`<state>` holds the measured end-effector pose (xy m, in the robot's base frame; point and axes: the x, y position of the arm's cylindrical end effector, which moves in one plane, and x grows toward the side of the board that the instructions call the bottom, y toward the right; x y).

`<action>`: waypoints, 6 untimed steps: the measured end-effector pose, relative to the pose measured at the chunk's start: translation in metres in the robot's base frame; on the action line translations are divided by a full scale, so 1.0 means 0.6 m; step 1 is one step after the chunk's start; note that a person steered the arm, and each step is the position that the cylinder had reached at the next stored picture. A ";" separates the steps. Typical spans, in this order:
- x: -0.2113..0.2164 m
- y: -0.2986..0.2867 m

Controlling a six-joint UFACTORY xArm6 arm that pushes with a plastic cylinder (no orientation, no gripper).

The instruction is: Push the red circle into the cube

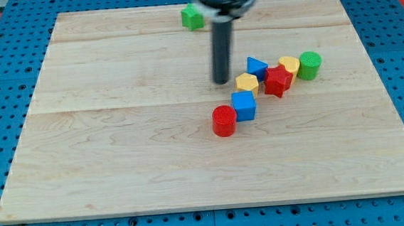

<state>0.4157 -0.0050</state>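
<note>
The red circle [224,120] sits on the wooden board just right of centre, touching the lower left side of the blue cube [244,105]. My tip [221,81] rests on the board above the red circle and to the left of the yellow hexagon [247,83], apart from both. The rod rises from the tip to the view's top.
A cluster runs up to the right of the cube: a yellow hexagon, a blue triangle [256,66], a red star [278,80], a second yellow block [290,67] and a green cylinder [310,65]. A green block [192,17] sits near the board's top edge.
</note>
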 end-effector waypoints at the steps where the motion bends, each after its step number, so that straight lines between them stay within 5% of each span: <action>1: 0.109 -0.086; 2: 0.188 -0.055; 5: 0.073 0.170; 6: 0.088 0.151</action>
